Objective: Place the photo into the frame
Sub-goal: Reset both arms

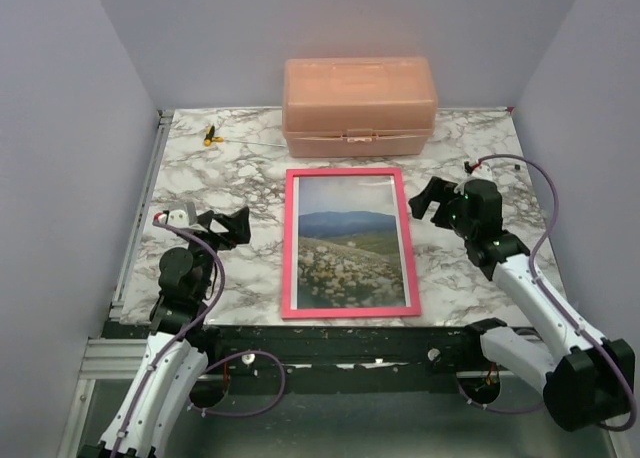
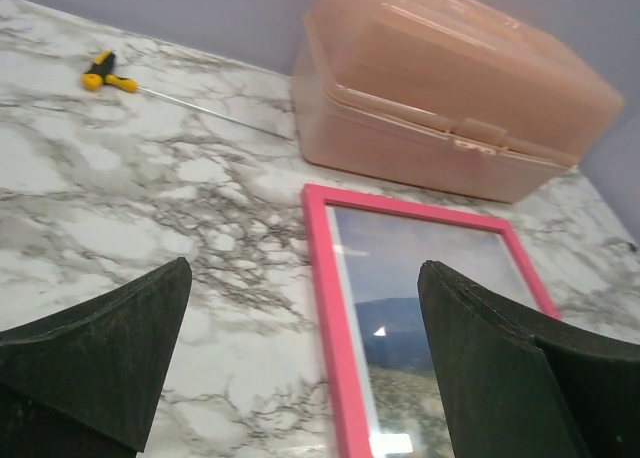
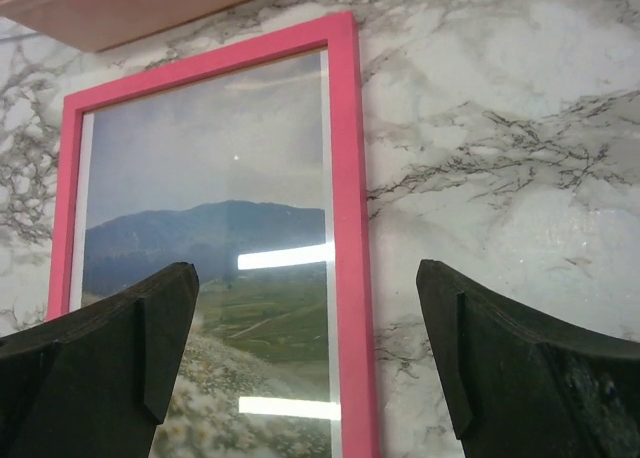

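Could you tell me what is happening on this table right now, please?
The photo sits inside the frame, which lies flat on the table, on the arms' side of a box. The left gripper and right gripper flank it, jaws open, holding nothing. The job looks done.

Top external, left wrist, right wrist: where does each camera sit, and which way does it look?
Top external: above and behind the arms, looking down at the table; both arms, left gripper and right gripper show.
Left wrist: on the left arm, facing the pink box; its open fingers show.
Right wrist: on the right arm, facing the frame; its fingers show.
Shared: both wrist views catch the frame's far end and the photo.
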Motion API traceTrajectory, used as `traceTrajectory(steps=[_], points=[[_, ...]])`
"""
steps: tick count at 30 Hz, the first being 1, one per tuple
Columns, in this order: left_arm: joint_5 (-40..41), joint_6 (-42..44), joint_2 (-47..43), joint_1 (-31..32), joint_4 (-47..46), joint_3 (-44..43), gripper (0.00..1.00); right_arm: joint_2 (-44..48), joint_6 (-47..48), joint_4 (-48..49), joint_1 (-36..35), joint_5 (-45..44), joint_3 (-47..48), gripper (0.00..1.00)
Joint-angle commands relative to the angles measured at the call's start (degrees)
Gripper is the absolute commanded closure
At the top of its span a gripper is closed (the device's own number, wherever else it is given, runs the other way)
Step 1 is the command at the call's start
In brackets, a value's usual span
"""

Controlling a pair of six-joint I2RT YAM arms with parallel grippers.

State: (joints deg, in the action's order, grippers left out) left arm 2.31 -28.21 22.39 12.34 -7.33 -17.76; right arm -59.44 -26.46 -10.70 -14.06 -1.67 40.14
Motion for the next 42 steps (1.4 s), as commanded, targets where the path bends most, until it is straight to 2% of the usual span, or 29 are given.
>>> traceTrajectory(steps=[1, 8, 12, 17, 18, 21, 22, 24, 26, 27, 29, 30, 32, 35, 38, 39, 40, 41, 42], points=[[9.1, 11.57, -1.47, -0.35, -5.25, 3.72, 0.02, 7.25, 6.33, 12.45, 0.38, -5.87, -6.06, 0.0], [12.77, 18.19, 2.34, -0.38, -12.36, 8.49, 0.01, 16.11, 11.85, 20.64, 0.53, -15.96, -15.48, 0.0], [17.94, 18.57, 11.74, -0.45, -20.23, 10.29, 0.02, 16.72, 12.22, 30.97, 0.79, -18.86, -23.66, 0.0], [21.77, 19.72, 27.38, -0.81, -33.74, 9.86, 0.02, 8.81, 12.95, 44.7, 1.46, -23.09, -29.52, 0.0], [21.62, 20.4, 29.79, -0.82, -33.34, 8.38, 0.01, 6.52, 13.79, 48.25, 1.69, -22.99, -30.52, 0.0], [23.74, 25.23, 36.59, -1.09, -45.16, 7.82, 0.02, 0.52, 13.41, 56.83, 2.43, -24.64, -33.71, 0.0], [23.52, 27.04, 39.0, -1.47, -50.07, 8.06, 0.02, -0.98, 13.57, 60.62, 2.71, -24.55, -34.73, 0.0], [22.64, 29.21, 43.31, -2.2, -57.74, 8.37, 0.01, -2.94, 14.77, 61.79, 3.0, -22.91, -34.2, 0.0], [19.48, 28.53, 47.62, -3.36, -61.51, 8.65, 0.01, -5.08, 16.56, 67.48, 3.16, -21.38, -35.11, 0.0], [18.46, 29.64, 50.26, -3.99, -66.33, 9.23, 0.01, -6.36, 16.76, 68.27, 3.45, -21.16, -34.72, 0.0], [17.42, 29.82, 53.08, -4.16, -69.24, 9.76, 0.01, -9.54, 17.5, 70.58, 3.93, -19.45, -33.59, 0.0], [17.31, 30.53, 53.38, -4.16, -69.43, 9.4, 0.02, -11.9, 18.04, 72.06, 4.08, -18.45, -32.9, 0.0], [14.58, 28.76, 51.5, -4.64, -62.04, 7.49, 0.01, -16.66, 19.04, 74.72, 4.62, -17.38, -30.76, 0.0], [15.52, 27.06, 51.59, -5.53, -59.43, 6.11, 0.01, -23.79, 19.48, 78.53, 5.77, -16.19, -27.5, 0.0], [15.78, 27.29, 52.0, -5.65, -61.54, 6.55, 0.02, -35.09, 20.51, 93.62, 6.75, -16.24, -28.53, 0.0], [15.76, 27.0, 51.81, -5.66, -60.18, 6.24, 0.02, -34.73, 20.98, 91.38, 6.53, -15.63, -27.77, 0.0], [15.7, 26.97, 51.87, -5.66, -60.02, 6.03, 0.02, -32.76, 19.69, 84.55, 6.57, -15.08, -26.68, 0.0], [15.78, 27.04, 51.94, -5.64, -60.75, 6.28, 0.02, -33.17, 19.51, 85.23, 6.65, -15.34, -26.53, 0.0], [15.81, 27.06, 51.9, -5.64, -60.83, 6.33, 0.02, -34.7, 20.46, 90.12, 6.62, -15.62, -27.15, 0.0]])
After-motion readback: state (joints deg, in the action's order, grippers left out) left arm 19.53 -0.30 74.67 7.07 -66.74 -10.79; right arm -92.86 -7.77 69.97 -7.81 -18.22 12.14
